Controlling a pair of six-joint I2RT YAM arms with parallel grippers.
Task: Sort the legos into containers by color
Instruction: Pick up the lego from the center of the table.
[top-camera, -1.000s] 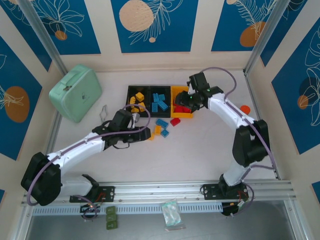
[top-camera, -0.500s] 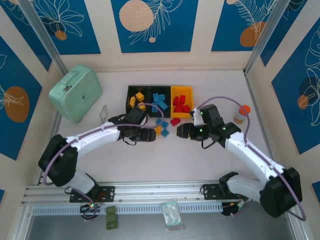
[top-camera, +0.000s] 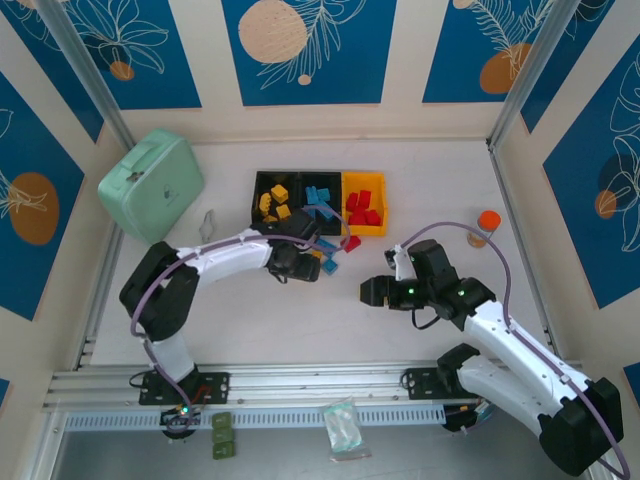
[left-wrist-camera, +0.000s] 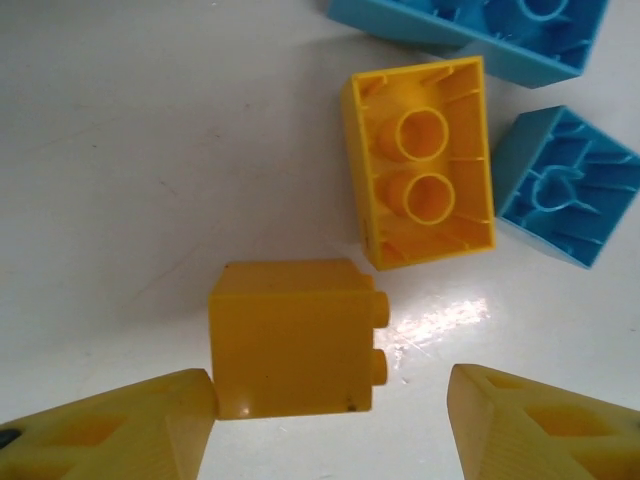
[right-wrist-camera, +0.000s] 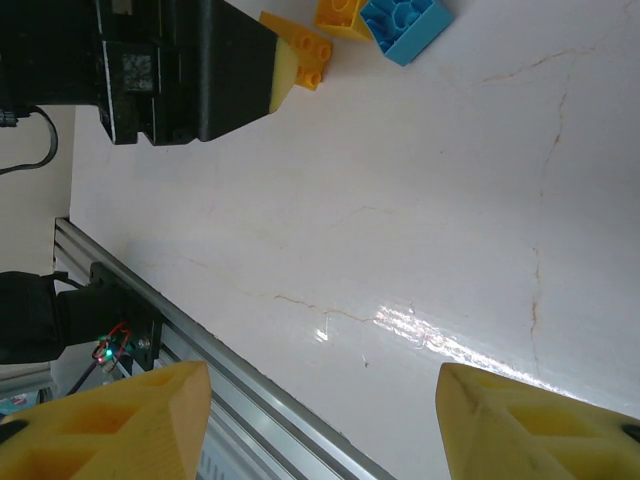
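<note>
My left gripper (left-wrist-camera: 330, 412) is open and straddles a yellow lego (left-wrist-camera: 295, 340) lying on its side on the table. The left finger (left-wrist-camera: 150, 420) touches it; the right finger stands apart. Just beyond lie an upturned yellow lego (left-wrist-camera: 420, 160) and two blue legos (left-wrist-camera: 560, 185). In the top view the left gripper (top-camera: 300, 262) sits among loose legos below the containers (top-camera: 256, 196). Yellow legos fill the left black bin, blue the middle black bin, red the yellow bin (top-camera: 380, 205). A red lego (top-camera: 351, 243) lies loose. My right gripper (top-camera: 372, 292) hangs open over bare table, holding nothing.
A mint-green case (top-camera: 152, 185) stands at the back left. An orange-capped bottle (top-camera: 486, 226) stands at the right. The metal rail (right-wrist-camera: 230, 370) runs along the table's near edge, close under the right gripper. A small clear object (top-camera: 208, 222) lies left of the bins.
The left gripper has come down to the loose yellow legos. The right arm has pulled back from the yellow bin to the near table, its gripper open.
</note>
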